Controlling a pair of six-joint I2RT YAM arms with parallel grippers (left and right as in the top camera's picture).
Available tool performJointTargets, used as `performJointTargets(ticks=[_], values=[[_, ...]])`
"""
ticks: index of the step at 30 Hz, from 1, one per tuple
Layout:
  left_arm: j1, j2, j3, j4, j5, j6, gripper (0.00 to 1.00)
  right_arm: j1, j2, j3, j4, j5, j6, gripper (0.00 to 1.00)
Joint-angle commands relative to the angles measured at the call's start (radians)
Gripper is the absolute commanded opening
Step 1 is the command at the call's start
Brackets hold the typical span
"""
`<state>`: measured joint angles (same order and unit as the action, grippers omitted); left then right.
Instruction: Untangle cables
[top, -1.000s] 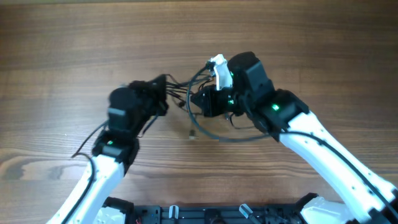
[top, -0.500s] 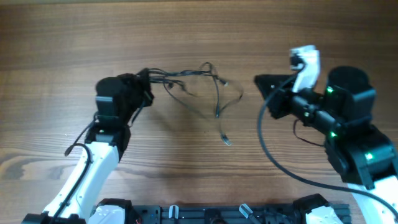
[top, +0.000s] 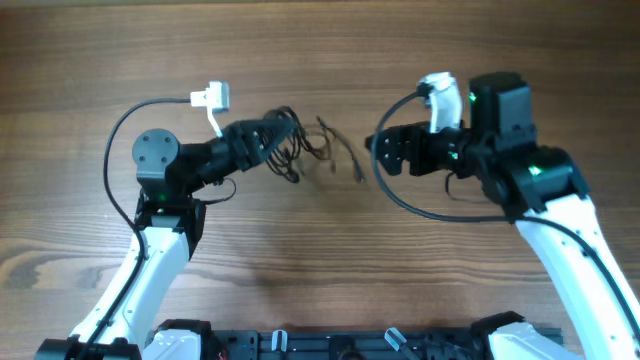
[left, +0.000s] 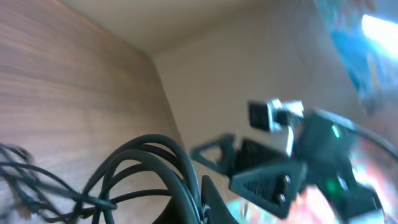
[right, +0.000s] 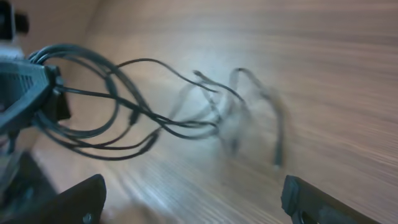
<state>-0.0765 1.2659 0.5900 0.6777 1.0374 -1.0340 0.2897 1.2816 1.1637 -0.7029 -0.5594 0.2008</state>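
Black cables (top: 288, 150), long axis left-right

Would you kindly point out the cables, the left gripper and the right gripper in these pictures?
cables (top: 305, 148), overhead view, middle of the loose tangle.
left gripper (top: 262, 140), overhead view, between its fingertips, shut on the cables.
right gripper (top: 379, 152), overhead view, midway between its open fingertips.
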Motion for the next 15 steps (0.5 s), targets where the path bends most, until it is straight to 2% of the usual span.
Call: performJointTargets(ticks=[1, 4, 5, 6, 7, 9, 10, 12, 13, 15], values=[[0.0, -0.005, 0.003, 0.008, 0.118, 0.088, 0.04, 0.055, 0.058, 0.006, 0.01, -0.12, -0.068, 0.92], [0.0, -0.005, 0.003, 0.008, 0.118, 0.088, 0.04, 0.102, 0.071, 0.006, 0.011, -0.119, -0.067, 0.92], [0.0, -0.005, 0.003, 0.008, 0.117, 0.088, 0.04, 0.117, 0.073, 0.006, 0.014, -0.115, -0.067, 0.93], [0.0, -0.005, 0.003, 0.008, 0.117, 0.084, 0.04, 0.137, 0.074, 0.006, 0.023, -0.107, -0.067, 1.0], [0.0, -0.005, 0.003, 0.008, 0.117, 0.082, 0.04, 0.148, 0.077, 0.006, 0.035, -0.091, -0.066, 1.0], [0.0, -0.005, 0.003, 0.008, 0.089, 0.005, 0.04, 0.165, 0.085, 0.006, 0.06, -0.036, -0.044, 0.99], [0.0, -0.005, 0.003, 0.008, 0.052, -0.082, 0.04, 0.177, 0.097, 0.006, 0.079, -0.009, -0.047, 0.82], [0.002, -0.005, 0.003, 0.008, 0.003, -0.198, 0.04, 0.19, 0.114, 0.006, 0.099, -0.006, -0.093, 0.64], [0.003, -0.005, 0.003, 0.007, -0.012, -0.248, 0.04, 0.193, 0.121, 0.006, 0.104, -0.006, -0.123, 0.6], [0.01, -0.005, 0.003, 0.007, -0.027, -0.328, 0.04, 0.195, 0.135, 0.006, 0.103, -0.014, -0.2, 0.6]])
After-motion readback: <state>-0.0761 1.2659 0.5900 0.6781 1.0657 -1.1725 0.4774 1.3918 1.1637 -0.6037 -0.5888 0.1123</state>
